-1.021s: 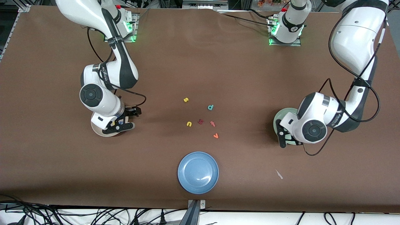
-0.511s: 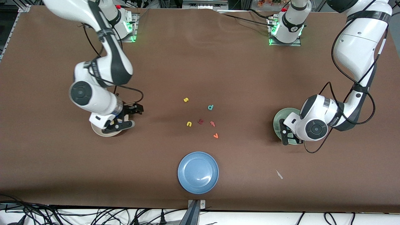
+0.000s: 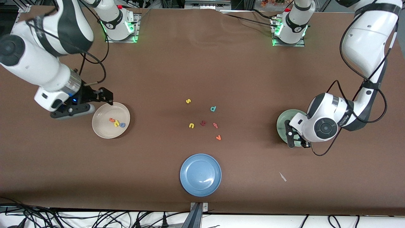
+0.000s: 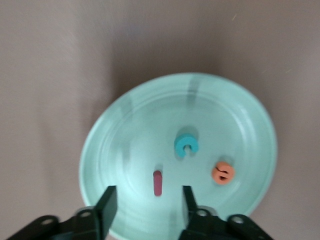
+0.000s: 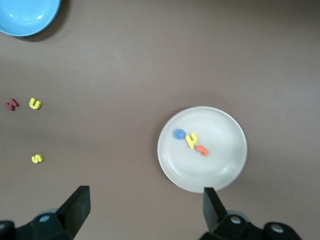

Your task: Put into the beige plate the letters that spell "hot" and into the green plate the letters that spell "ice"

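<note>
Round pale mint-green plate [image 3: 282,126] half hidden under left gripper [image 4: 146,202]; jaws apart, empty, over dark red bar "i" [image 4: 157,182], teal "c" [image 4: 186,145], orange "e" [image 4: 223,172]. Right gripper [image 5: 145,210] wide, empty, now risen clear of round cream-beige plate [image 3: 102,129], uncovering orange "t" [image 3: 111,120], yellow "h" [image 3: 116,123], blue "o" [image 3: 122,125].

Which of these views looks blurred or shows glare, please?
Left wrist view: soft and smeared, with streaks across the green plate; the dark red "i", teal "c" and orange "e" have fuzzy edges. Right wrist view: sharp, with even light on the beige plate. Front view: sharp, with a small glare spot on the blue plate.
</note>
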`<action>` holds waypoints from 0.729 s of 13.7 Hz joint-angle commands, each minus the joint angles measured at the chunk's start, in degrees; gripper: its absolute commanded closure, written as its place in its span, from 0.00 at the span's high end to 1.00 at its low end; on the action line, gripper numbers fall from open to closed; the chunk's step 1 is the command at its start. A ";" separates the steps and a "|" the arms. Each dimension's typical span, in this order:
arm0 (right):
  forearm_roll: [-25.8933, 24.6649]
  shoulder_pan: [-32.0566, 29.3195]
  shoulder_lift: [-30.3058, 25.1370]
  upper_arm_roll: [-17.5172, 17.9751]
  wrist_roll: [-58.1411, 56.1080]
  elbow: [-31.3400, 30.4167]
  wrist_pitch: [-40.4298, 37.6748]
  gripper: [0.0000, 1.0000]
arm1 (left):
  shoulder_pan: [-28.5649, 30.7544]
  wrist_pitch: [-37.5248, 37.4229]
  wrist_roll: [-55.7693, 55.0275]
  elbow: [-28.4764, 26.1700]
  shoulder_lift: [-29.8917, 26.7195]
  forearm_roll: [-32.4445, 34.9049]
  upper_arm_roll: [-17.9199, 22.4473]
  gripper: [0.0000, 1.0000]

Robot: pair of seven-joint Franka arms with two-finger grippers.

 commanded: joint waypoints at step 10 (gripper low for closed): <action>-4.51 -0.12 -7.83 -6.52 5.11 6.38 -14.48 1.00 | -3.71 -21.24 -43.61 12.70 -8.10 -15.71 -1.27 1.00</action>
